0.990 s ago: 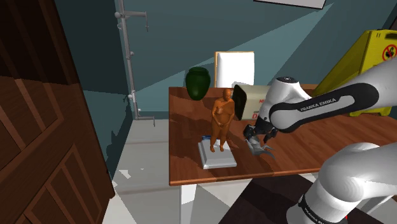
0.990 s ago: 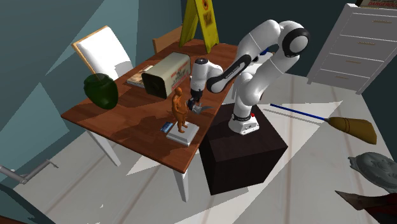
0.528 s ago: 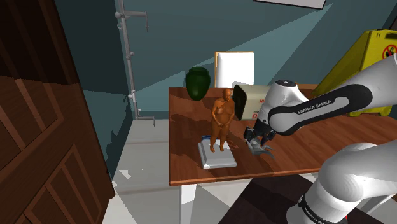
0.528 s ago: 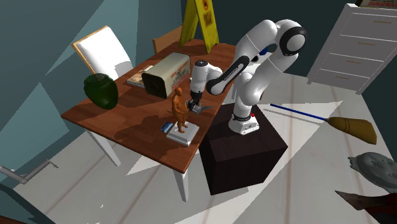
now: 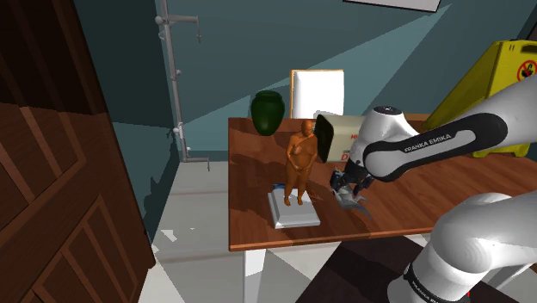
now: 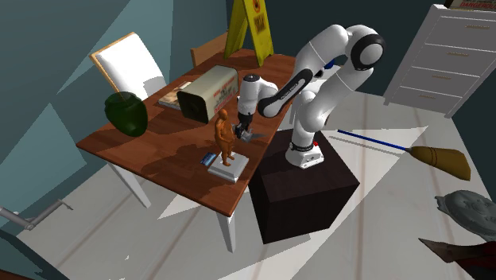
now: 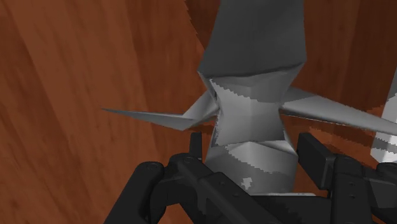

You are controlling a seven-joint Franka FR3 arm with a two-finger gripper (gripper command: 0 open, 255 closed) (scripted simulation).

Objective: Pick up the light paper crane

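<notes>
Two gripper fingers [image 7: 195, 151] stood open around the grey paper crane's body, low over the wooden table [image 5: 258, 181], near the orange figurine [image 5: 300, 159]. Grasp not yet made; clear lift remained.

The crane [image 7: 251, 121] looks like matt grey paper, the table [image 7: 76, 95] smooth, grained wood.

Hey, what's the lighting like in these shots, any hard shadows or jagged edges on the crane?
Wrist view: the paper crane is dark grey in shade on its far part, paler nearer, with a stair-stepped shadow edge. Shoulder view: a bright slanting band crosses the blue wall; the door at that view's left is dim.
</notes>
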